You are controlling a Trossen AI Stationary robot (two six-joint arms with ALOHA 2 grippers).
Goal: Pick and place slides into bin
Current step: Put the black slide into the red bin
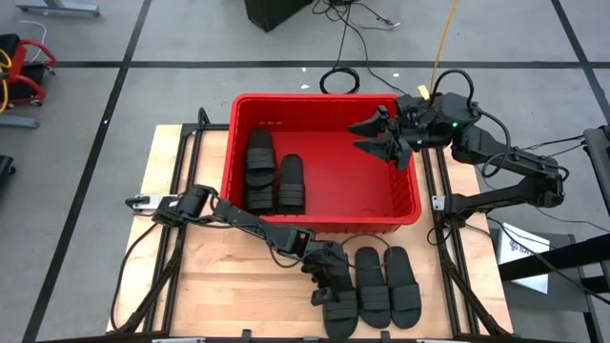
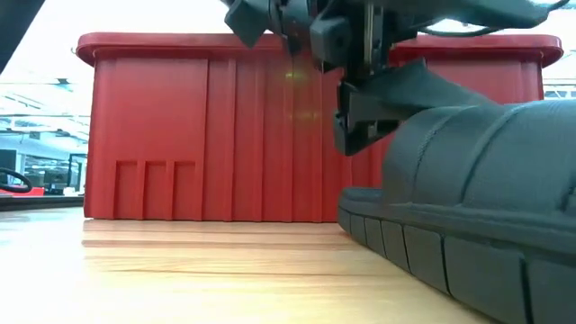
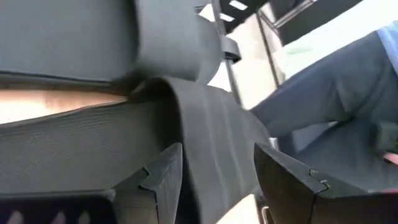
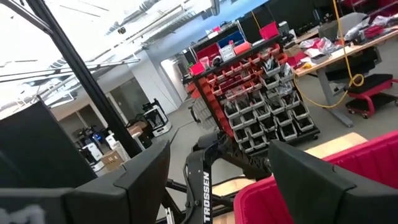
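Nearest you, at the front edge of the table [image 1: 219, 276], your left gripper [image 1: 329, 286] is working over the leftmost of three slides [image 1: 372, 286] lying side by side in front of the bin [image 1: 324, 224]. Its wrist camera is showing the ribbed strap [image 3: 211, 162] running up between the two dark fingers [image 3: 161, 180], which are standing apart on either side of it and not yet pinching. Judging from that, you are setting up the grasp, so keep the strap centred between the fingers and sink low enough that both pads are facing strap rather than sole before you close. A shallow bite on a soft strap is likely to slip once you lift. The neighbouring slide is lying just beside this one, so lift straight up to avoid dragging it along.

Farther back, the bin is already holding three slides [image 1: 276, 176] against its left side, leaving its middle and right free for the drop.

At the far right corner your right gripper [image 1: 381, 138] is hovering over the bin's interior with its fingers spread and nothing between them; let it wait there.
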